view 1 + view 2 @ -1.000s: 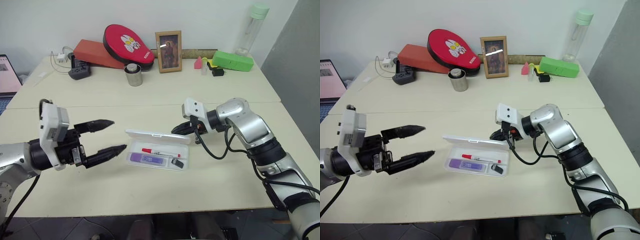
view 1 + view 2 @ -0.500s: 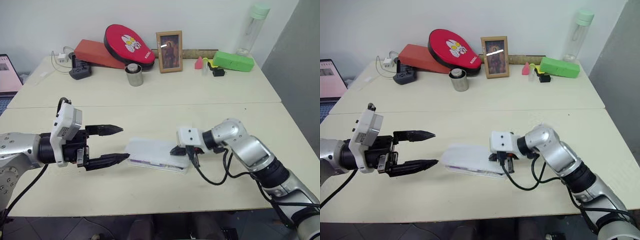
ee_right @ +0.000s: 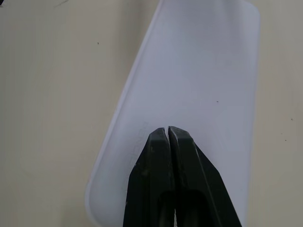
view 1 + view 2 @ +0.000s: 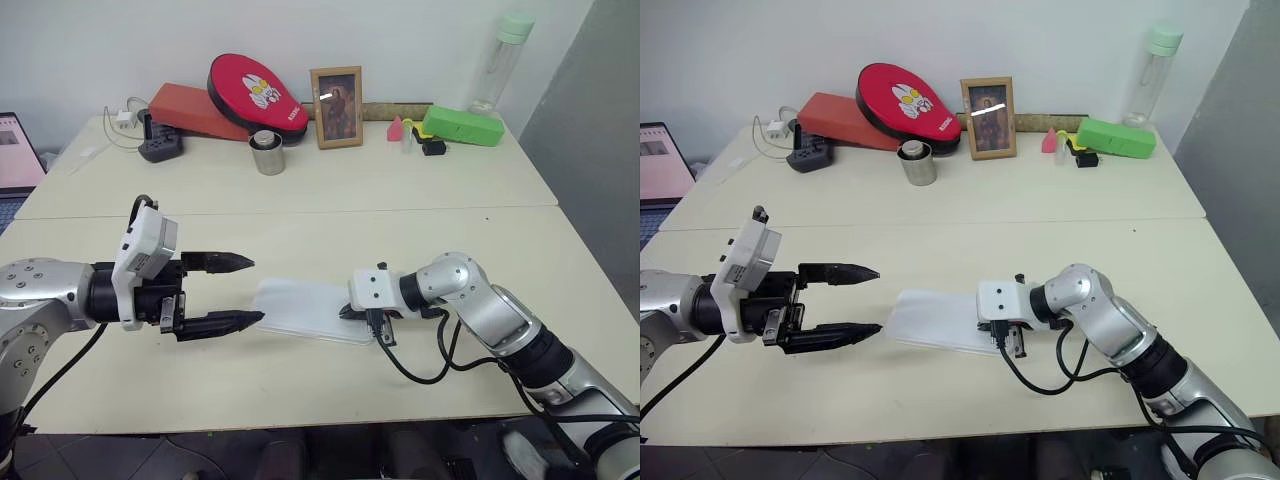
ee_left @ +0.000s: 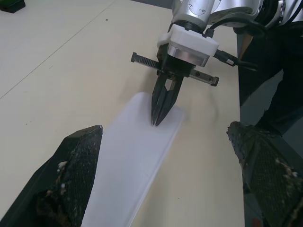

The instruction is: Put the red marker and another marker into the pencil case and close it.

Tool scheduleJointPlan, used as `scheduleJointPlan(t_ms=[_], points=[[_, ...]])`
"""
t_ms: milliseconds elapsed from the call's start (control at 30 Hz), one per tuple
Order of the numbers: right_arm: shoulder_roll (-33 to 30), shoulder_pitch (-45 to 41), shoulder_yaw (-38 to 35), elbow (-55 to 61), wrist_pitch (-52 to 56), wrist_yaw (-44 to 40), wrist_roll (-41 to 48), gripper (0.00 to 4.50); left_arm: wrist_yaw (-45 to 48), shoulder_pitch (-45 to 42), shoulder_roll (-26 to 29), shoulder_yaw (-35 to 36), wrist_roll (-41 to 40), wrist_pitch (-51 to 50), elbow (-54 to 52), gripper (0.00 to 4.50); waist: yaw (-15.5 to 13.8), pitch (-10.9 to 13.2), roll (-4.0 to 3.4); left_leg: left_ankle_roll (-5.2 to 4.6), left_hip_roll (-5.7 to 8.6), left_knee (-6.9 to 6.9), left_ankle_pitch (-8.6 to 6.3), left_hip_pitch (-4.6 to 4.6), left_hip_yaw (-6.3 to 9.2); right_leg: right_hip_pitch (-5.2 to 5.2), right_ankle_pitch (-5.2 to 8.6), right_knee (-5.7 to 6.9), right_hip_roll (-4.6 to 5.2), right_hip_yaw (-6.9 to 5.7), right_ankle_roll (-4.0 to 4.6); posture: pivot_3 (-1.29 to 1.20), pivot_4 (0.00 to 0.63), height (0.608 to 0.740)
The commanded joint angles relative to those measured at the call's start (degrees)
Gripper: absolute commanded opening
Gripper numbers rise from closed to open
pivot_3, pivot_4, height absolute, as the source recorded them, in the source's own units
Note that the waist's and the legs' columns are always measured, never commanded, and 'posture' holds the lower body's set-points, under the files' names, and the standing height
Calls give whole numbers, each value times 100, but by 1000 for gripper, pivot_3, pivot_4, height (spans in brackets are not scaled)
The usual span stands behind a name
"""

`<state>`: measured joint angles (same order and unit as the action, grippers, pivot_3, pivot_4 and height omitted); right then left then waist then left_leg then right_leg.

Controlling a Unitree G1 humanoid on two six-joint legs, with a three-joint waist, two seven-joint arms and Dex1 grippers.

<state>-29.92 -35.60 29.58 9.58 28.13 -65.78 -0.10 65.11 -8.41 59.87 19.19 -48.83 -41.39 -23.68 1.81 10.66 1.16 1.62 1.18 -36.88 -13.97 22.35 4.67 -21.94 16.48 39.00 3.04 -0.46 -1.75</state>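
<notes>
We see a cream table (image 4: 300, 385) with a seam running across its middle. On the near half lies the pencil case (image 4: 305, 308), lid down and flat. Along the far edge sit a game controller (image 4: 158, 146) with a white plug beside it, a red block (image 4: 190, 107) with a red oval pad (image 4: 255, 90) leaning on it, a metal cup (image 4: 266, 152), a framed picture (image 4: 337, 92), a green box (image 4: 462, 125), small pink and black bits just beside it, and a clear bottle (image 4: 497, 60). A laptop (image 4: 15, 152) shows at the left edge.
</notes>
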Motion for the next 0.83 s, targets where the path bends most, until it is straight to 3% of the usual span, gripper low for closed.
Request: scheduleJointPlan(t_ms=[33,133,300,533,833], points=[[90,123,-619,255,490,-3,677,61,-477,-126,-146,164,-63,-178,97,4500,0,1,-1,0,0,-1,0,5,0,-4,0,1,0,0,0,0,150,740],[147,163,-1778,311,843,390,1344,61,-1132,-101,-509,234,500,178,502,4500,-4,3,-4,0,2,-1,0,23,-2,-23,-1,2,2,4,0,0,150,740],[-309,113,-2730,-327,770,884,1387,61,-1526,-17,-585,257,1402,805,1364,4500,-13,4,-2,0,4,-1,0,32,0,-29,-1,-1,4,1,0,0,150,740],[-778,295,-3193,-903,783,1241,1385,1424,-1500,-259,-635,263,1898,1523,2520,4500,4,4,-2,-1,2,2,0,37,-6,-35,-1,-1,6,4,0,0,150,740],[-817,573,-3303,-522,1006,1457,1668,3742,-1294,-552,-660,80,2128,1807,3039,4500,-13,4,-2,-1,4,1,0,43,-4,-35,-1,-2,7,-1,0,0,150,740]])
